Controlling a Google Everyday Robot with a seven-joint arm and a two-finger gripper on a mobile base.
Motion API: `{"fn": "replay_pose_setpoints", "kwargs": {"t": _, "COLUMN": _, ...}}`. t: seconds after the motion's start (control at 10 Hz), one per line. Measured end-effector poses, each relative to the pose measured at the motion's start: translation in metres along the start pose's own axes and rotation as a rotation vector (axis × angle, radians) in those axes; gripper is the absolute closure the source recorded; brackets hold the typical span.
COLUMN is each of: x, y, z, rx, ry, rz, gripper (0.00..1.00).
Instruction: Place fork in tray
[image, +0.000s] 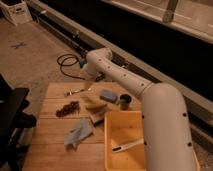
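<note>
While the fork (75, 91) lies near the far edge of the wooden table (50, 147), the gripper (93, 79) hangs just beside it, jaws spread and empty. The yellow tray (108, 145) sits at the near right.

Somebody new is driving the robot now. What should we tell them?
Gripper: fingers open, empty, above the table's far edge, near the fork.
Fork: lies on the table, left of the sponge.
Tray: near right corner, a brush inside.
Done: nothing placed yet.
Left: grasp the fork, carry it over, put it in the tray.
</note>
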Motion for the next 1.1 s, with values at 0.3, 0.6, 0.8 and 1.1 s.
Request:
{"fn": "replay_pose_setpoints", "kwargs": {"t": 0.3, "x": 0.003, "y": -0.010, "z": 0.024, "rx": -0.021, "ry": -0.067, "rz": 0.023, "gripper": 0.35}}
{"fn": "replay_pose_setpoints", "kwargs": {"t": 0.6, "x": 0.002, "y": -0.008, "z": 0.038, "rx": -0.037, "ry": -0.130, "rz": 0.053, "gripper": 0.35}}
{"fn": "replay_pose_setpoints", "kwargs": {"t": 0.8, "x": -0.002, "y": -0.003, "z": 0.045, "rx": -0.068, "ry": -0.141, "rz": 0.050, "gripper": 0.35}}
{"fn": "replay_pose_setpoints", "kwargs": {"t": 1.1, "x": 0.001, "y": -0.002, "z": 0.044, "rx": -0.067, "ry": -0.138, "rz": 0.053, "gripper": 0.35}}
